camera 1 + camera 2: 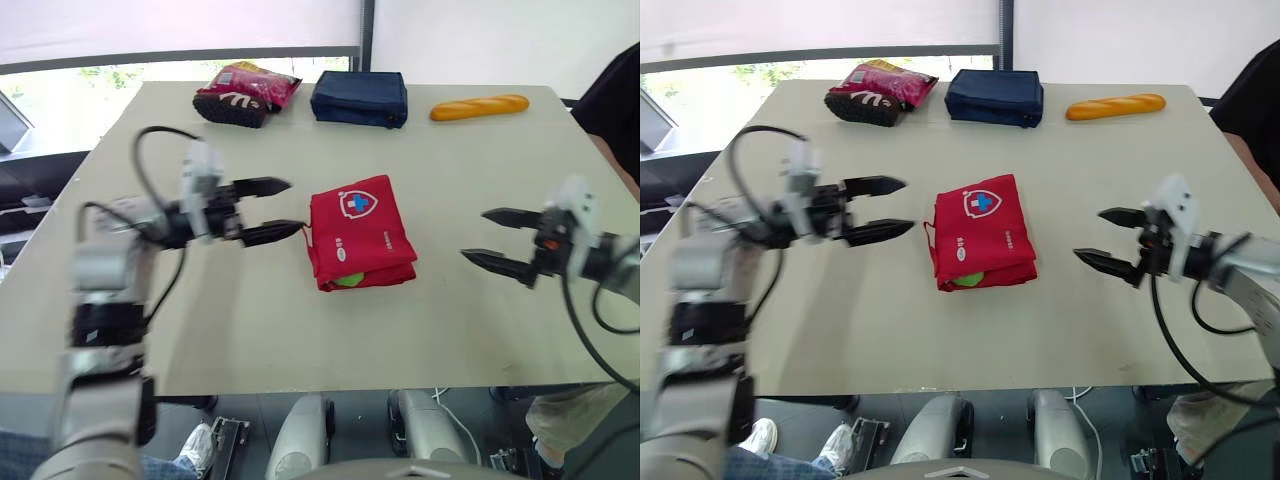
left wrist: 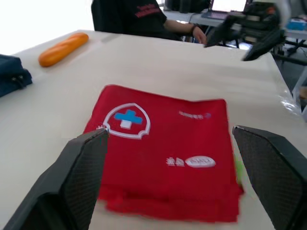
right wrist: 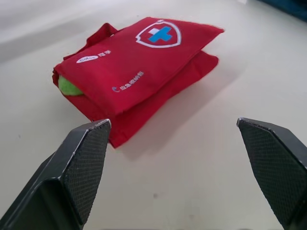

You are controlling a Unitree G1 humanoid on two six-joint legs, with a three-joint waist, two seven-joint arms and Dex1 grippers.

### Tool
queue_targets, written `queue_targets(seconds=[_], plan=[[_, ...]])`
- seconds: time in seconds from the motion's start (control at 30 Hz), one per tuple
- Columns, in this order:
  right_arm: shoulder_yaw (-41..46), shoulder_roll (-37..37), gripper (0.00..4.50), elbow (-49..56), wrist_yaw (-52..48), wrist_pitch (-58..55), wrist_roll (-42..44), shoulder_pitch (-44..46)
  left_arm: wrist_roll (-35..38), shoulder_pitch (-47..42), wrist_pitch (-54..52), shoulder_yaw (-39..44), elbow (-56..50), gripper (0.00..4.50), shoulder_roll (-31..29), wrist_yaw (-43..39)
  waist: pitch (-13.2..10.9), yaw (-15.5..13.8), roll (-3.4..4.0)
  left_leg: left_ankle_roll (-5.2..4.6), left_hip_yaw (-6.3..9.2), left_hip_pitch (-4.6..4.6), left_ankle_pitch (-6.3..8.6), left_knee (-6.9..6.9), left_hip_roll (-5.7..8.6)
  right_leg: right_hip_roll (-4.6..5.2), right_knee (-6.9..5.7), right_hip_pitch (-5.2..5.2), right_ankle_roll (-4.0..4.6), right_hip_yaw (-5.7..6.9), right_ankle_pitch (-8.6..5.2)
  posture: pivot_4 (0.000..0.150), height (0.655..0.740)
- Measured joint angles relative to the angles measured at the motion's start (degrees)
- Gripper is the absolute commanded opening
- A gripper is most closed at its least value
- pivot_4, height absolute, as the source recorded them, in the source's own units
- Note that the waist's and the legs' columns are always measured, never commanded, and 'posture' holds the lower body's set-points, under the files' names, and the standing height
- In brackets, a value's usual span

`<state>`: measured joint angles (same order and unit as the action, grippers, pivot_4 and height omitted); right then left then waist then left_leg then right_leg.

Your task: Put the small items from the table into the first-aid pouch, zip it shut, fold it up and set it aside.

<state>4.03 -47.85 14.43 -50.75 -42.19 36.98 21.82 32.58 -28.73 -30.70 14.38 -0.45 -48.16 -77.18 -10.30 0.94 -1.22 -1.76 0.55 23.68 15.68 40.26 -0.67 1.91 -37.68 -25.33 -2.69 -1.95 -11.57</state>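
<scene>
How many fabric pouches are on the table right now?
2: the red first-aid pouch mid-table, folded, and a navy pouch at the far edge. None seems hidden.

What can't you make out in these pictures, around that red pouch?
Inside the red pouch: the folded cloth hides it; a green sliver peeks out, unidentifiable.
Its zip, open or shut: hidden by the fold in all views.
The person: cut off by the head views' right edge.

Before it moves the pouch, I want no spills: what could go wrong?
1. A green item pokes out of the pouch at its near end; it may drop out when lifted.
2. The fold just lies loose; a one-sided pinch by the left claw or right claw may open it.
</scene>
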Motion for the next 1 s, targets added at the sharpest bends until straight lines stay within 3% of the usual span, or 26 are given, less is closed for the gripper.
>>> queue_targets(seconds=[0.1, 0.3, 0.53, 0.57, 0.6, 0.77, 0.87, 0.9, 1.0], plan=[[-5.5, 5.0, 4.5, -6.8, -0.2, -1.4, -1.9, 6.9, 4.3, 3.2, -3.6, 4.8, -3.9, 4.43, -3.8, -0.1, 0.0, -0.2, 0.03, 0.0, -0.06, 0.01, 0.0, 0.01, 0.07, 0.05, 0.01, 0.0, -0.03, -0.01, -0.03, 0.15, 0.7105], [-13.0, 16.8, 4.5, -22.2, 0.5, -3.2, -7.1, 18.9, 9.5, 4.8, -6.7, 6.9, -9.3, 4.43, -4.1, 2.7, -0.1, 0.0, 0.04, 0.01, -0.13, 0.07, -0.01, 0.02, 0.09, 0.05, 0.01, -0.03, -0.05, 0.0, 0.22, 0.15, 0.7105], [-15.1, 22.4, 4.5, -38.9, 0.6, -2.7, -13.3, 26.9, 10.7, 5.9, -7.3, 6.9, -11.9, 4.43, -4.2, 5.2, -0.1, 0.1, 0.05, 0.02, -0.21, 0.07, -0.01, -0.01, 0.12, 0.03, 0.0, -0.03, -0.03, 0.04, 0.22, 0.15, 0.7105], [-15.1, 23.0, 3.93, -39.8, -0.3, -3.0, -13.6, 27.3, 10.7, 6.4, -7.3, 6.9, -12.2, 4.5, -4.2, 5.6, -0.1, 0.2, 0.04, 0.02, -0.21, 0.03, -0.01, 0.0, 0.1, 0.02, -0.02, -0.02, -0.03, 0.03, 0.23, 0.15, 0.7105], [-14.9, 23.5, 3.75, -39.9, -0.8, -3.5, -13.6, 27.3, 10.7, 6.6, -7.3, 6.9, -12.3, 4.5, -4.2, 5.8, -0.1, 0.3, 0.04, 0.02, -0.2, 0.02, -0.01, 0.0, 0.1, 0.02, -0.03, -0.02, -0.03, 0.03, 0.23, 0.15, 0.7105], [-13.5, 24.1, 1.53, -37.4, -2.9, -9.0, -11.4, 26.5, 11.0, 6.9, -7.2, 7.0, -12.5, 4.5, -4.2, 6.2, -0.1, 0.8, 0.05, 0.03, -0.16, 0.0, -0.02, 0.0, 0.08, -0.04, -0.11, -0.03, -0.02, 0.05, 0.22, 0.15, 0.7105], [-12.2, 24.1, 0.48, -34.8, -2.6, -11.7, -10.3, 25.6, 11.4, 6.9, -7.1, 7.0, -12.5, 4.5, -4.3, 6.2, -0.1, 1.0, 0.05, 0.03, -0.14, 0.02, -0.02, 0.0, 0.08, -0.01, -0.1, -0.04, -0.02, 0.04, 0.22, 0.15, 0.7105], [-10.9, 24.1, 0.17, -33.1, -1.9, -13.2, -9.4, 24.5, 11.4, 6.9, -6.7, 7.0, -12.5, 4.5, -4.4, 6.2, -0.1, 1.0, 0.05, 0.03, -0.13, 0.03, -0.02, 0.0, 0.08, -0.01, -0.09, -0.03, -0.02, 0.04, 0.22, 0.15, 0.7105], [-7.9, 25.4, 0.08, -31.0, 1.6, -15.7, -8.2, 23.2, 11.4, 6.3, -6.1, 6.8, -12.4, 4.5, -4.4, 6.1, -0.1, 1.1, 0.05, 0.03, -0.15, 0.04, -0.02, 0.0, 0.09, 0.0, -0.09, -0.04, -0.03, 0.03, 0.22, 0.15, 0.7105]])
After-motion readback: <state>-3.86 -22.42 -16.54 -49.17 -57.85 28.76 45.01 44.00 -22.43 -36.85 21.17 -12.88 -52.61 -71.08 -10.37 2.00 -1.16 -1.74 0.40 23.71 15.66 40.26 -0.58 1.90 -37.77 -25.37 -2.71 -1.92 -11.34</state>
